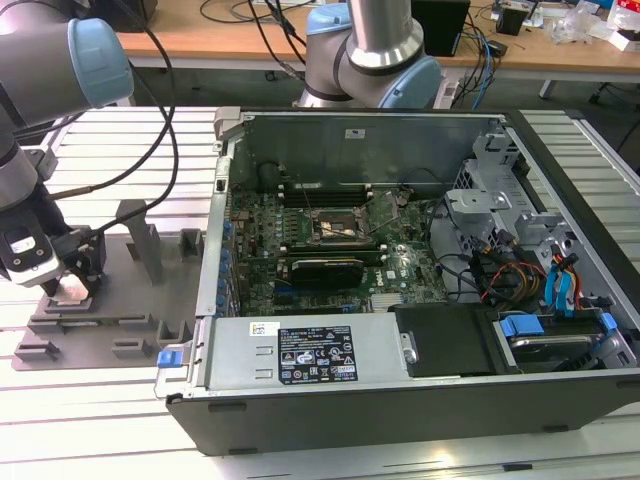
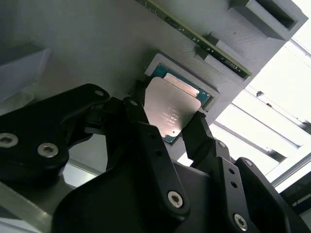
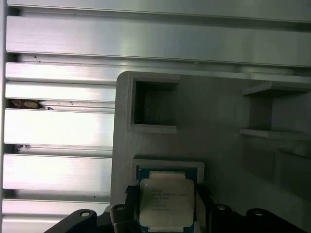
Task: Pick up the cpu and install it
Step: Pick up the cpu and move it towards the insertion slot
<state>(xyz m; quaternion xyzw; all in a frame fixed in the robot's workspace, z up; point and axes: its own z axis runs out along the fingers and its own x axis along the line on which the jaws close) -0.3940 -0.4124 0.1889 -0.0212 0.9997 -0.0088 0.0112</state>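
The grey tray [image 1: 130, 300] on the slatted table [image 1: 120, 150] holds the cpu [image 2: 172, 109] in a shallow square pocket near its edge. To the exterior view's right stands the open computer case [image 1: 400, 360], with its motherboard socket [image 1: 338, 228] inside. The cpu has a dull silver top with a green rim (faint print across it). The gripper [image 2: 170, 121] straddles it closely, but I cannot tell whether it has clamped.
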